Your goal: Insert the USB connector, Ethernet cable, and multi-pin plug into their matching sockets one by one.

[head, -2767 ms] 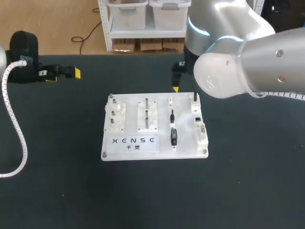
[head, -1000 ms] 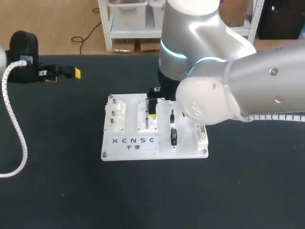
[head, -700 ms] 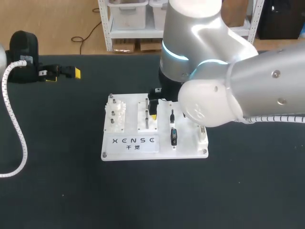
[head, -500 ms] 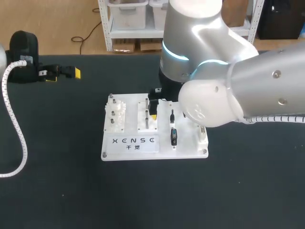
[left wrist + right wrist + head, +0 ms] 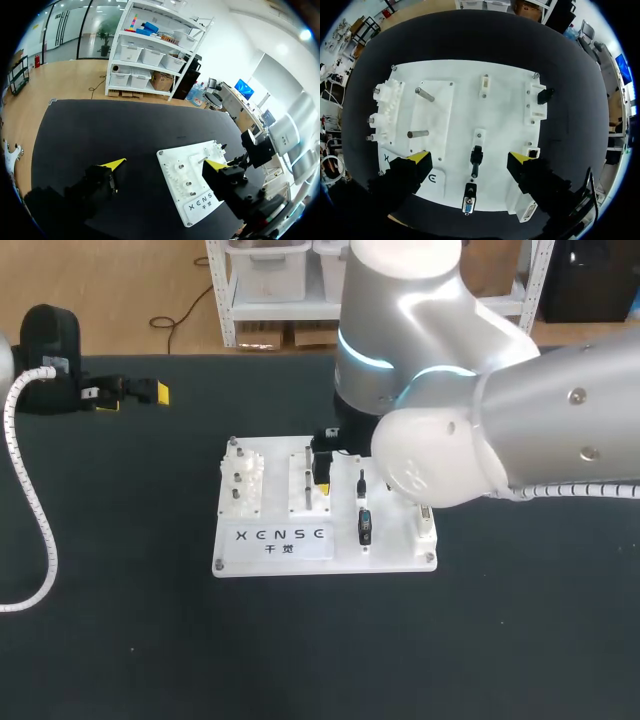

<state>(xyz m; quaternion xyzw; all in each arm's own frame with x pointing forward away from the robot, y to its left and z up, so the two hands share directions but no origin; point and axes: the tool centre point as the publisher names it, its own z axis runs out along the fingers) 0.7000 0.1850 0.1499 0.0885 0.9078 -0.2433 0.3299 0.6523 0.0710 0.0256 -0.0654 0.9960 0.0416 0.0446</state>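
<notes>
Your right fingers spread wide above white board; slim black plug lies on board between them, untouched. Multi-pin plug just beside it. Your left fingers spread over counter, well apart from board.

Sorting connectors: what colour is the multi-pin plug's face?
Blue; the multi-pin plug shows best in right wrist view.

- Ethernet connector: slim, black, lying flat mid-way across the white board.
- Multi-pin plug: black, blue-faced, in line just beside it.
- Ethernet socket: on the board's side block.

Dark printed lettering marks the white board near its front edge.
</notes>
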